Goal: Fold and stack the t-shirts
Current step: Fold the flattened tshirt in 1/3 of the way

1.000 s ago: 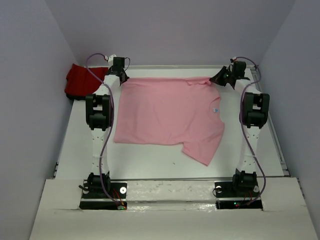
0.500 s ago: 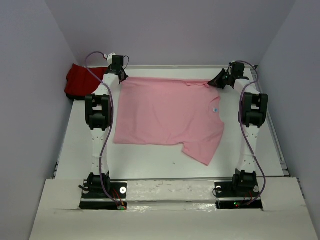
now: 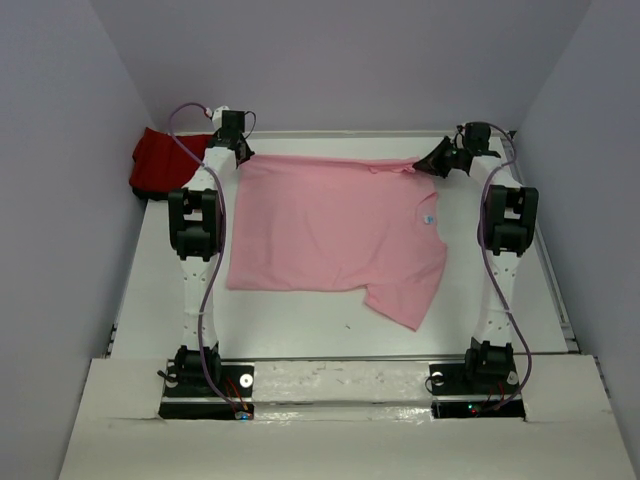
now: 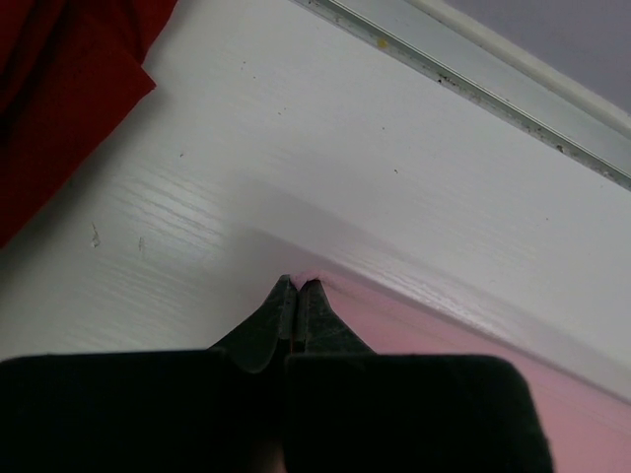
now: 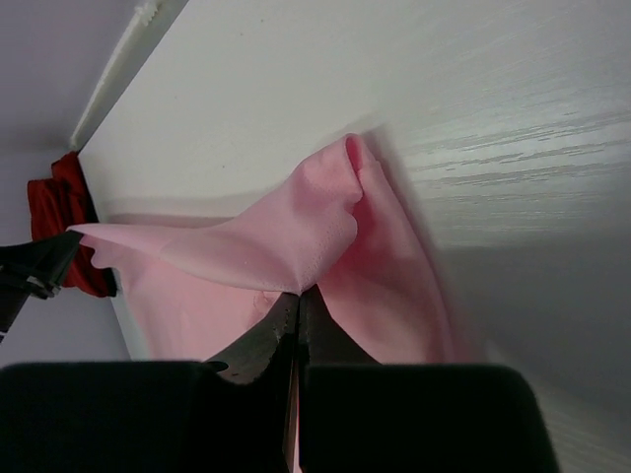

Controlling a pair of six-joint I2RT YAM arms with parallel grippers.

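The light pink t-shirt (image 3: 335,230) lies spread on the white table, one sleeve pointing to the front right. My left gripper (image 3: 243,155) is shut on its far left corner (image 4: 314,283). My right gripper (image 3: 428,164) is shut on its far right sleeve fold (image 5: 286,232), which is lifted and bunched. The far edge hangs taut between the two grippers. The deep red t-shirt (image 3: 165,160) lies crumpled at the far left edge of the table; it also shows in the left wrist view (image 4: 59,89) and in the right wrist view (image 5: 59,212).
A metal rail (image 4: 473,74) runs along the table's far edge, close behind both grippers. Purple walls (image 3: 60,150) close in the left, right and back sides. The white table (image 3: 300,325) stretches in front of the shirt.
The right gripper has shifted slightly to the left, with both grippers holding the pink shirt's far corners. The shirt's far edge has drawn a little tighter.
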